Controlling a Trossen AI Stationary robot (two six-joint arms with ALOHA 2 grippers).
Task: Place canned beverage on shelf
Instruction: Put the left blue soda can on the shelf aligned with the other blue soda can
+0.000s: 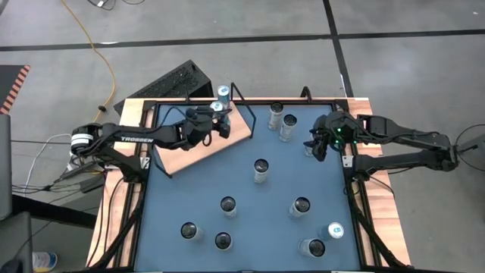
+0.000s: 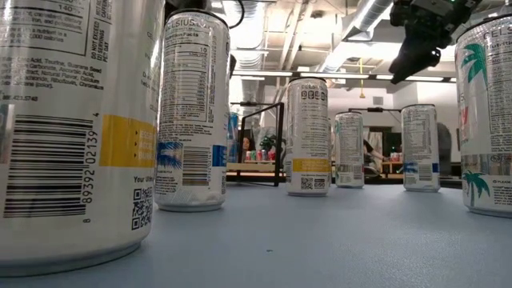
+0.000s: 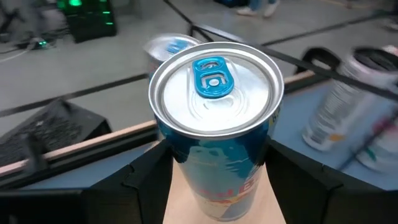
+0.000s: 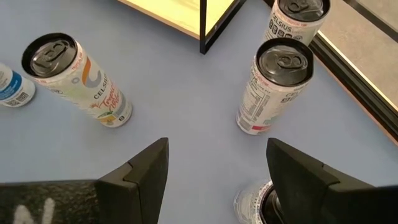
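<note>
One can (image 3: 214, 118) clamped upright in left end effector (image 1: 218, 121) over shelf (image 1: 189, 152) far edge, for placing | right end effector (image 1: 318, 144) apart, empty, above table's right side.

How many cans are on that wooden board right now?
2. One can stands at the far edge of the board, beside the wire frame. The other can is in the left gripper, over the board. None looks hidden.

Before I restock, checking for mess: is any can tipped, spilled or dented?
Nothing stands out. The cans on the blue table stand upright with no spill. The left gripper holds a blue can upright over the shelf; the right gripper hangs open.
</note>
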